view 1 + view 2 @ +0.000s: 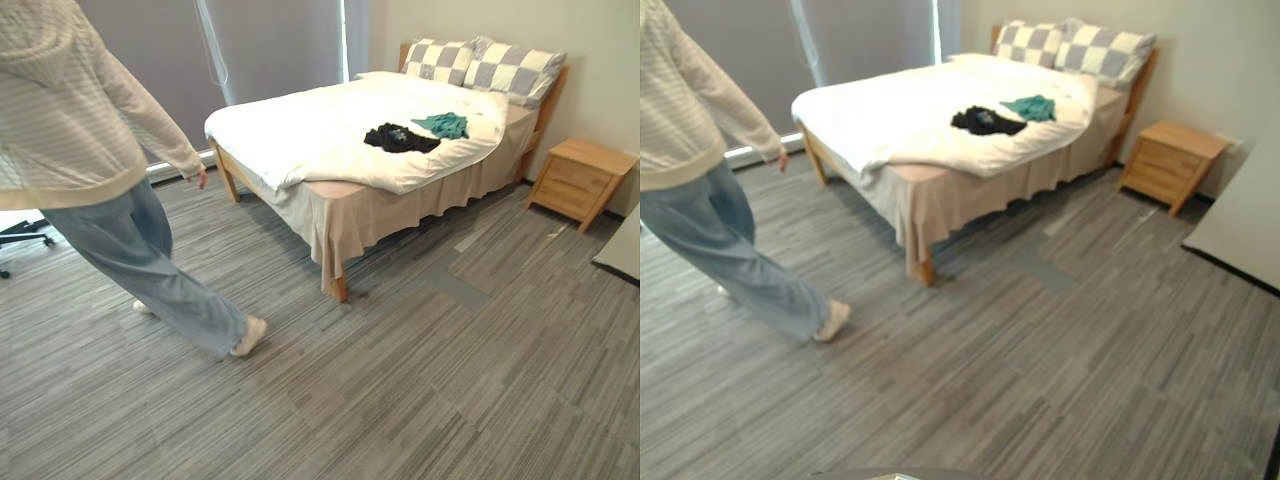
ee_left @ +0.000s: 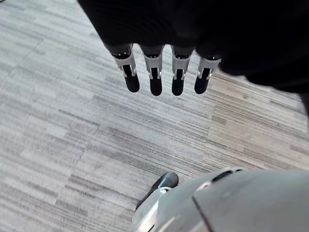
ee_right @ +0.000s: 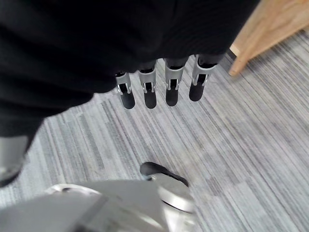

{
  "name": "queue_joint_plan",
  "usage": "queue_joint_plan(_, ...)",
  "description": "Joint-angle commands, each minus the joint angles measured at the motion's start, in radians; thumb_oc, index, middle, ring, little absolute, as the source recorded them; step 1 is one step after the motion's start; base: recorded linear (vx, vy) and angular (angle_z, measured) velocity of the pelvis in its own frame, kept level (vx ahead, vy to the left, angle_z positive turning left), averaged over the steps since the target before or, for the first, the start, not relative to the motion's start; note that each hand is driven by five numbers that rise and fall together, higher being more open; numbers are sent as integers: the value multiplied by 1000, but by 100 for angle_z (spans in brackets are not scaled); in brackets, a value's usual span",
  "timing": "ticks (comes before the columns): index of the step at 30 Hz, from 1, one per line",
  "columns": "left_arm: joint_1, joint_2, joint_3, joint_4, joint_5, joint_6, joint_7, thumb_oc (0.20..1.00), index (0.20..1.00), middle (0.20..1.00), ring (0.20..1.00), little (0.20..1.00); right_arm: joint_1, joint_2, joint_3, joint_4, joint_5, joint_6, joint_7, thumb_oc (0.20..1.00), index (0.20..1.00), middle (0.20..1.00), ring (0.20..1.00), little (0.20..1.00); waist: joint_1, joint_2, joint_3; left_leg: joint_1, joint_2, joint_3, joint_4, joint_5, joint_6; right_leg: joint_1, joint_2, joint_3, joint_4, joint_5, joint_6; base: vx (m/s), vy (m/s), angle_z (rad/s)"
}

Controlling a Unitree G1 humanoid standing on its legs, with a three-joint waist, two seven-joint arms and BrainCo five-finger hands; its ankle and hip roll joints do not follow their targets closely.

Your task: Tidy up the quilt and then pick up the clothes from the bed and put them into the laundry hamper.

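Observation:
A white quilt [image 1: 330, 130] lies rumpled over a wooden bed [image 1: 340, 225], its near edge folded back off the beige sheet. On the quilt rest a black garment [image 1: 400, 138] and, just beyond it, a teal garment [image 1: 443, 124]. Two checked pillows [image 1: 485, 65] lean on the headboard. My left hand [image 2: 164, 72] hangs over the grey carpet, fingers straight, holding nothing. My right hand [image 3: 159, 84] hangs the same way, open and empty, above the carpet.
A person [image 1: 90, 170] in a striped hoodie and jeans walks across the floor left of the bed. A wooden nightstand [image 1: 580, 180] stands right of the bed. A light wooden furniture leg [image 3: 270, 34] is near my right hand. Grey carpet [image 1: 400, 400] stretches before me.

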Motion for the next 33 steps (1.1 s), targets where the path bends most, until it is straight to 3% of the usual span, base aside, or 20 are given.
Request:
queue_joint_plan(1,-109,-9,-11,20,31,-20,17,1000,1000,1000,1000,1000,-101,14,2,27,-27,-16,-13,1000,1000,1000,1000,1000,-1,-26,73,111,-26,-6,-73,-46,-40,120,-83,-4,-55,-70,136,37,10,2)
queue_joint_plan(10,-151,-11,-67,-1,55,-11,-2,1000,1000,1000,1000,1000,-161,5,21,6,-43,-14,-17,1000,1000,1000,1000,1000,4,-26,123,57,-29,-7,-60,-51,-16,1,-84,31,60,-81,142,-4,41,-10)
queue_joint_plan(12,-167,10,-75,-24,57,-11,-2,1000,1000,1000,1000,1000,-174,-4,-13,-1,-16,-11,-22,1000,1000,1000,1000,1000,0,-22,155,45,-24,-5,-47,-70,8,-128,-87,31,305,-87,179,12,111,-28)
queue_joint_plan(14,-169,15,-70,-25,58,-7,2,1000,1000,1000,1000,1000,-172,-12,-35,-3,-4,-9,-25,1000,1000,1000,1000,1000,-13,-14,187,76,-22,8,-49,-89,20,-216,-109,16,488,-29,227,112,98,-23)
queue_joint_plan(16,-164,28,-61,-17,61,-2,1,1000,1000,1000,1000,1000,-163,-8,-57,-4,12,-7,-26,1000,1000,1000,1000,1000,-25,-5,206,139,-3,26,-64,-105,13,-294,-127,-26,606,12,238,327,-2,-8)
queue_joint_plan(17,-160,40,-56,-13,67,-2,0,1000,1000,1000,1000,1000,-150,-5,-70,-7,22,-7,-30,1000,1000,1000,1000,1000,-33,-14,209,169,-5,33,-70,-125,1,-316,-158,-63,507,0,230,356,-64,-9)
queue_joint_plan(18,-160,41,-56,-13,68,-2,0,1000,1000,1000,1000,1000,-149,-5,-70,-7,22,-6,-30,1000,1000,1000,1000,1000,-35,-12,211,172,-2,31,-70,-127,0,-309,-156,-67,503,0,230,391,-115,-20)
queue_joint_plan(20,-152,49,-52,-7,82,-5,-2,1000,1000,1000,1000,1000,-140,-8,-82,-8,26,-6,-35,1000,1000,1000,1000,1000,-51,-21,215,197,-6,28,-73,-149,-23,-309,-171,-74,296,-2,205,294,-115,-7)
queue_joint_plan(21,-152,48,-52,-7,82,-6,-2,1000,1000,1000,1000,1000,-140,-8,-81,-8,26,-6,-35,1000,1000,1000,1000,1000,-53,-17,218,202,0,26,-73,-150,-24,-297,-165,-79,284,2,204,452,-207,9)
queue_joint_plan(22,-155,52,-51,5,105,-6,-6,1000,1000,1000,1000,1000,-138,-10,-98,1,35,-5,-39,1000,1000,1000,1000,1000,-74,-16,216,225,14,24,-73,-174,-57,-311,-184,-74,80,50,214,553,-216,10)
queue_joint_plan(25,-146,57,-53,20,139,-11,-12,1000,1000,1000,1000,1000,-106,-11,-123,20,43,-3,-32,1000,1000,1000,1000,1000,-102,-6,200,292,30,28,-73,-218,-87,-335,-216,-41,25,91,228,619,-181,7)
queue_joint_plan(27,-124,56,-34,25,126,-12,-6,1000,1000,1000,1000,1000,-91,-17,-121,24,30,-3,-26,1000,1000,1000,1000,1000,-113,13,186,310,73,25,10,-158,-112,-321,-174,-44,69,97,197,620,-213,6)
queue_joint_plan(28,-123,58,-25,22,115,-11,-6,1000,1000,1000,1000,1000,-92,-21,-120,26,27,-3,-25,1000,1000,1000,1000,1000,-114,24,180,291,111,29,95,-97,-123,-302,-147,-58,71,84,178,586,-310,-1)
queue_joint_plan(30,-114,68,-5,5,82,-9,-1,1000,1000,1000,1000,1000,-90,-33,-109,31,27,-4,-32,1000,1000,1000,1000,1000,-94,23,184,177,182,0,395,88,-137,-216,-84,-83,44,45,110,566,-428,-18)
queue_joint_plan(31,-119,79,7,-26,43,-9,14,1000,1000,1000,1000,1000,-113,-46,-97,4,35,-9,-43,1000,1000,1000,1000,1000,-59,-9,212,57,184,-68,629,141,-102,-136,-62,-91,4,21,59,450,-356,-39)
queue_joint_plan(32,-119,79,7,-26,43,-9,14,1000,1000,1000,1000,1000,-113,-46,-97,4,35,-9,-43,1000,1000,1000,1000,1000,-61,-8,212,54,185,-70,632,139,-102,-136,-61,-93,4,21,59,486,-306,-65)
queue_joint_plan(33,-131,81,9,-34,31,-9,25,1000,1000,1000,1000,1000,-128,-56,-94,-1,35,-6,-46,1000,1000,1000,1000,1000,-40,-35,227,-11,166,-92,735,109,-83,-88,-62,-82,-23,10,49,310,-121,-69)
